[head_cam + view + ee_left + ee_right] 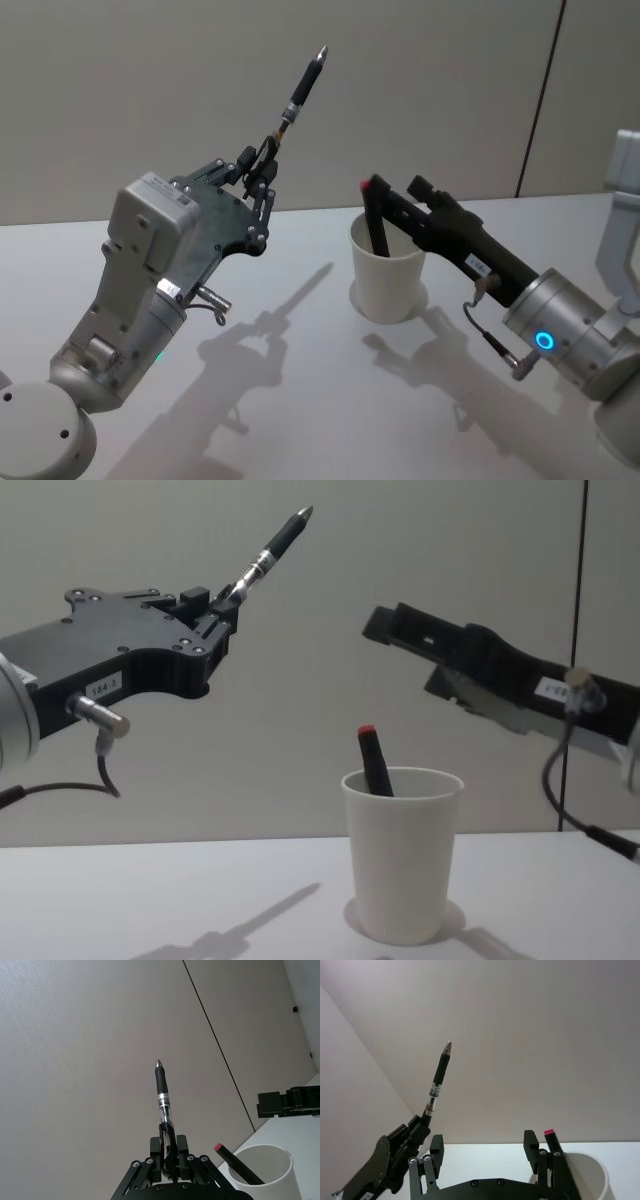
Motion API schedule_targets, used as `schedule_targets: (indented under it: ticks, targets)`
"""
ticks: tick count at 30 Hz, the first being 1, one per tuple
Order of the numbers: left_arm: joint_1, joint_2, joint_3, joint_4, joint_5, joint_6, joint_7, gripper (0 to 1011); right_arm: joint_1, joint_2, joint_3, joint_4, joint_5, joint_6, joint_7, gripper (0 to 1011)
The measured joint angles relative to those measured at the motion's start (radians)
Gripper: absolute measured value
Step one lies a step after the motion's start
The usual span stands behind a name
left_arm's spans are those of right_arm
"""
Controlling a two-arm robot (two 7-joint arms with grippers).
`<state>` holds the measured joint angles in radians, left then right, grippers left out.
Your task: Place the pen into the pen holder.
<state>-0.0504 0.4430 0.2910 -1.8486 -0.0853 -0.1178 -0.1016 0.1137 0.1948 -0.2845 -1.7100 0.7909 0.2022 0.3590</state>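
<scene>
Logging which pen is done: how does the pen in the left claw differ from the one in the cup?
The black pen is clamped in the left claw, raised in the air, tip up; the red-ended pen leans inside the pen holder, near the open right claw. The black pen shows a silver tip; the red-ended pen's top end is red. Both are slim with dark barrels.

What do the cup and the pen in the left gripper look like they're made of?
The pen holder looks like matte white paper, going by its rolled rim; thin plastic is possible. The pen in the left gripper has a glossy, clear-looking plastic barrel, a dull black grip, probably rubber, and a shiny metal-looking tip.
</scene>
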Motion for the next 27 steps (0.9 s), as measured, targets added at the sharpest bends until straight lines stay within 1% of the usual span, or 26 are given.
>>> schedule_targets:
  ticks: [4,5,8,9,10,11,13,14,15,16,17,18,20,21,23,24,26,27]
  targets:
    - [0.000,0.000,0.000,0.000,0.000,0.000,-0.001,189,0.017,-0.013,-0.003,0.016,0.040,0.029,0.012,1002]
    - [0.000,0.000,0.000,0.000,0.000,0.000,-0.001,190,0.024,-0.018,-0.004,0.022,0.059,0.042,0.018,1002]
    - [0.000,0.000,0.000,0.000,0.000,0.000,-0.001,190,0.035,-0.027,-0.006,0.033,0.085,0.061,0.026,1002]
    - [0.000,0.000,0.000,0.000,0.000,0.000,-0.001,190,0.045,-0.034,-0.007,0.042,0.103,0.073,0.032,1002]
    - [0.000,0.000,0.000,0.000,0.000,0.000,-0.001,190,0.048,-0.036,-0.008,0.045,0.112,0.079,0.035,1002]
    - [0.000,0.000,0.000,0.000,0.000,0.000,-0.001,190,0.058,-0.043,-0.009,0.055,0.135,0.093,0.042,1002]
    - [0.000,0.000,0.000,0.000,0.000,0.000,-0.001,190,0.068,-0.051,-0.010,0.064,0.153,0.104,0.048,1002]
    - [0.000,0.000,0.000,0.000,0.000,0.000,-0.001,190,0.078,-0.057,-0.012,0.074,0.173,0.115,0.054,1001]
    - [0.000,0.000,0.000,0.000,0.000,0.000,-0.001,189,0.078,-0.057,-0.012,0.074,0.173,0.115,0.054,1001]
    - [0.000,0.000,0.000,0.000,0.000,0.000,-0.001,190,0.087,-0.063,-0.012,0.083,0.195,0.127,0.061,1002]
    - [0.000,0.000,0.000,0.000,0.000,0.000,-0.001,190,0.093,-0.067,-0.013,0.088,0.201,0.130,0.063,1002]
    - [0.000,0.000,0.000,0.000,0.000,0.000,-0.001,189,0.105,-0.075,-0.013,0.100,0.224,0.141,0.070,1002]
    - [0.000,0.000,0.000,0.000,0.000,0.000,-0.001,189,0.116,-0.082,-0.014,0.110,0.246,0.151,0.077,1002]
    - [0.000,0.000,0.000,0.000,0.000,0.000,-0.001,190,0.128,-0.089,-0.014,0.121,0.265,0.158,0.083,1002]
    - [0.000,0.000,0.000,0.000,0.000,0.000,-0.001,190,0.143,-0.097,-0.014,0.134,0.283,0.164,0.089,1001]
    - [0.000,0.000,0.000,0.000,0.000,0.000,-0.001,190,0.155,-0.104,-0.015,0.146,0.302,0.171,0.095,1001]
    - [0.000,0.000,0.000,0.000,0.000,0.000,-0.001,190,0.170,-0.112,-0.015,0.159,0.317,0.176,0.100,1001]
    - [0.000,0.000,0.000,0.000,0.000,0.000,-0.001,190,0.182,-0.118,-0.016,0.170,0.333,0.181,0.106,1002]
